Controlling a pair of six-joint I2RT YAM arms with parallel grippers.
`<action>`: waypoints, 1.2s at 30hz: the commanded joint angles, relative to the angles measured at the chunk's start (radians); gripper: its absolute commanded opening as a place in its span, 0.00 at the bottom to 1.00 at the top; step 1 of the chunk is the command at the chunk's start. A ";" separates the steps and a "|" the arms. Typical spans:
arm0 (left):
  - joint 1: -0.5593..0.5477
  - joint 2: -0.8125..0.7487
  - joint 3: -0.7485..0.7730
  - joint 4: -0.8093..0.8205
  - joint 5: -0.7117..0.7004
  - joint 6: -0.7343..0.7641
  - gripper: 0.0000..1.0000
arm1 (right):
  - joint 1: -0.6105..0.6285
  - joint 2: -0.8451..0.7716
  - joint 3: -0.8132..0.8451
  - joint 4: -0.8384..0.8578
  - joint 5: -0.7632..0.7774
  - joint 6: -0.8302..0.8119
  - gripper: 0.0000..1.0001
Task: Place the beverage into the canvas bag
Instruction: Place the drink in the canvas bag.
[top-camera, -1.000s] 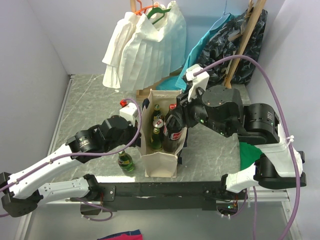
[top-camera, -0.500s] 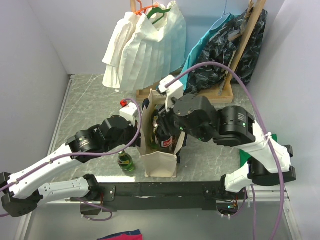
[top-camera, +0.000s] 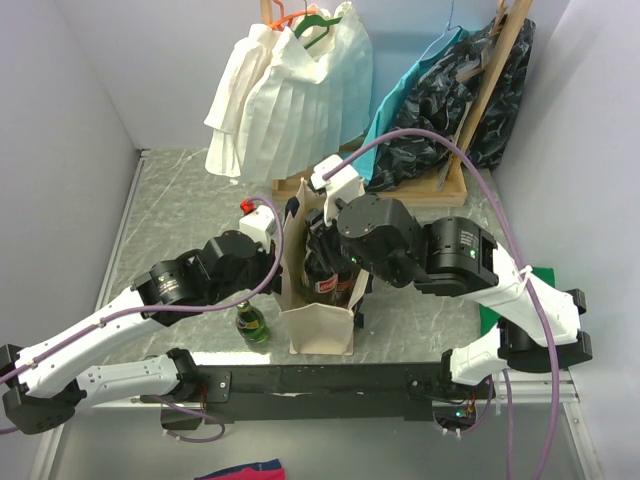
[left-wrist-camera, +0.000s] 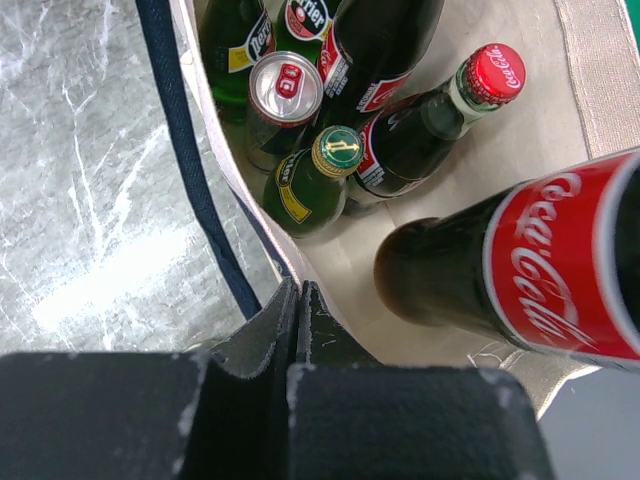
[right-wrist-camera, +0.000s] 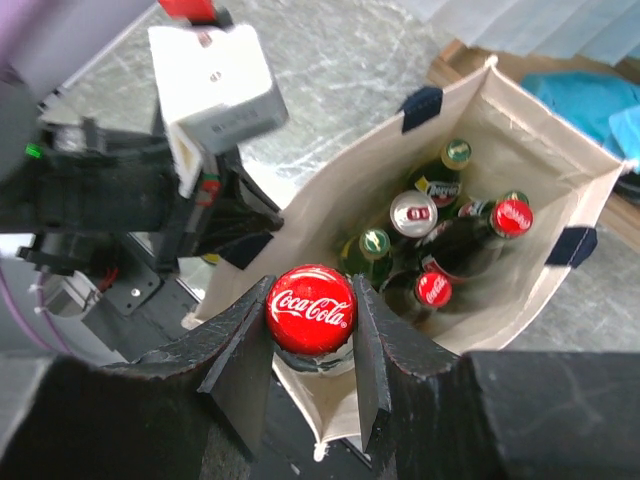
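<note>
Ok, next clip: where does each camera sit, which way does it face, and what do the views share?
Top external: above and behind the arms, looking down at the table; both arms show, flanking the canvas bag.
Left wrist: looks down into the bag; left gripper pinches its rim.
Right wrist: looks down above the bag; right gripper grips a Coca-Cola bottle by its top.
Shared: both wrist views show the silver can inside the bag.

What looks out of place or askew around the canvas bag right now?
Inside the canvas bag, the bottles and a can stand upright, close together. One green bottle sits outside on the table beside the bag. Nothing looks spilled or broken.
</note>
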 joint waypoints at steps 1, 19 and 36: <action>0.000 -0.036 0.062 0.070 -0.027 0.021 0.01 | 0.006 -0.114 -0.032 0.198 0.096 0.028 0.00; 0.001 -0.036 0.059 0.070 -0.030 0.015 0.01 | 0.006 -0.223 -0.274 0.163 0.132 0.156 0.00; 0.001 -0.025 0.069 0.070 -0.027 0.021 0.01 | 0.006 -0.282 -0.406 0.184 0.138 0.193 0.00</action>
